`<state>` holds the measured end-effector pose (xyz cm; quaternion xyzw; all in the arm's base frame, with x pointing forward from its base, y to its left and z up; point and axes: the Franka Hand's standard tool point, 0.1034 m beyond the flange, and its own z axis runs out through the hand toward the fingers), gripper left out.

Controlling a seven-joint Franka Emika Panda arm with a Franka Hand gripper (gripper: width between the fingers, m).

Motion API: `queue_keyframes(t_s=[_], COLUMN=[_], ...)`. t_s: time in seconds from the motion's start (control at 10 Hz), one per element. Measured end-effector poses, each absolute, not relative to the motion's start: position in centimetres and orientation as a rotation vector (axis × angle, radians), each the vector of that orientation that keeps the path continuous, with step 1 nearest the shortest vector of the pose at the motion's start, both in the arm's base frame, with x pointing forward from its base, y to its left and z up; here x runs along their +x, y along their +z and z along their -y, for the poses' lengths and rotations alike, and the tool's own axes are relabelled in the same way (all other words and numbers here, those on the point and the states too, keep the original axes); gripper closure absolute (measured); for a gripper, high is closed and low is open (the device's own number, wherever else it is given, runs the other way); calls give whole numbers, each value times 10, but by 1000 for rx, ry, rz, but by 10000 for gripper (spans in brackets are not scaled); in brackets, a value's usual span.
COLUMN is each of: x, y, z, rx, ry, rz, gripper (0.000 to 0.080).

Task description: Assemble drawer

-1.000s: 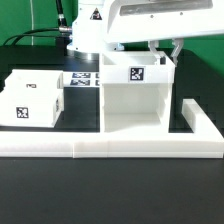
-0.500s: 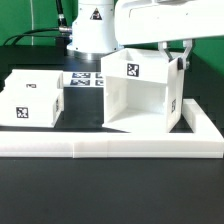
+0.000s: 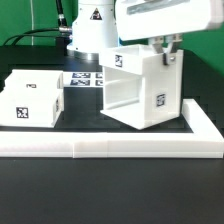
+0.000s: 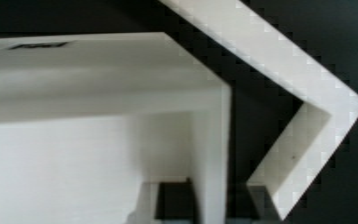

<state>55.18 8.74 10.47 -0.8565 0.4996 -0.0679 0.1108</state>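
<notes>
The large white drawer shell (image 3: 145, 95) stands turned at an angle, a corner toward the exterior view, its open face with an inner shelf toward that view's left. A square tag shows on its right wall. My gripper (image 3: 165, 50) is shut on the shell's top edge at its upper right. In the wrist view the shell's thin wall (image 4: 211, 150) runs between my two dark fingers (image 4: 172, 200). Smaller white tagged boxes (image 3: 30, 95) sit apart at the exterior view's left.
The long low white L-shaped rail (image 3: 110, 148) runs along the front and up the exterior view's right side, close to the shell; it also shows in the wrist view (image 4: 286, 70). The marker board (image 3: 85, 80) lies behind, by the robot base (image 3: 92, 30).
The shell has turned in my grip: its open front, which faced the exterior camera, now faces that view's left, and the tagged side wall has come round to the front.
</notes>
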Motion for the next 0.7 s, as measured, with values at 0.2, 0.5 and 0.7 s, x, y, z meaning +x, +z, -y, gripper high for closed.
queue_keyframes(t_s=[0.2, 0.5, 0.7], x=[555, 557, 564], y=[100, 103, 99], z=[-92, -94, -98], rx=[-2337, -2206, -2139], ry=[-181, -152, -117], rz=[-1692, -1822, -1892], gripper=[747, 738, 738])
